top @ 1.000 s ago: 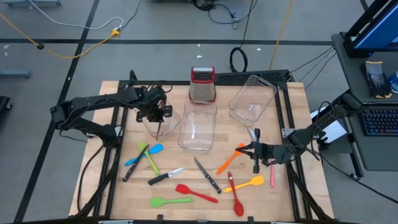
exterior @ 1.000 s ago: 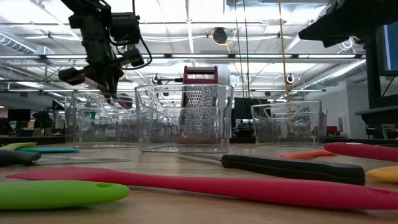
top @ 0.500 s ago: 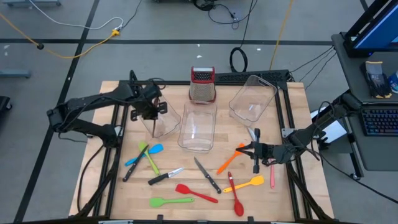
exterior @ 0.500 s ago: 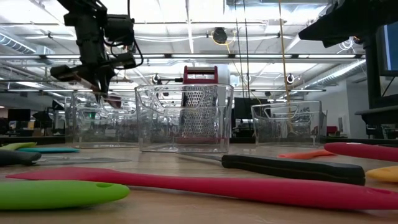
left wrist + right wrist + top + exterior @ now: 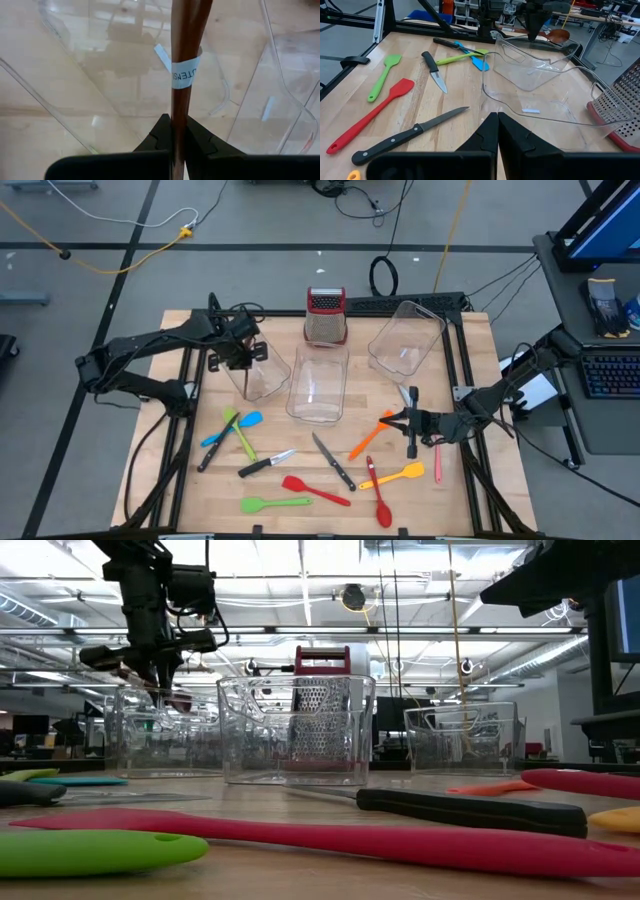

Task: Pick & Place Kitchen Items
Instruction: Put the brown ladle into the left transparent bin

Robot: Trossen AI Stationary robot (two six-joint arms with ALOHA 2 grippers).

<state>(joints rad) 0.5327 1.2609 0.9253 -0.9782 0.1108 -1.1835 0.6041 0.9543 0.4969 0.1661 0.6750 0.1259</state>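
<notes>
Clamping a brown-handled utensil (image 5: 186, 60) above the left clear tub (image 5: 262, 375), the left tool (image 5: 243, 358) lines up a drop; right tool (image 5: 411, 421) waits shut.

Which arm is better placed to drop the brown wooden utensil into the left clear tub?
Left. The left gripper already grips the wooden utensil directly above the left tub; the right gripper waits shut beside the orange spatula.
</notes>
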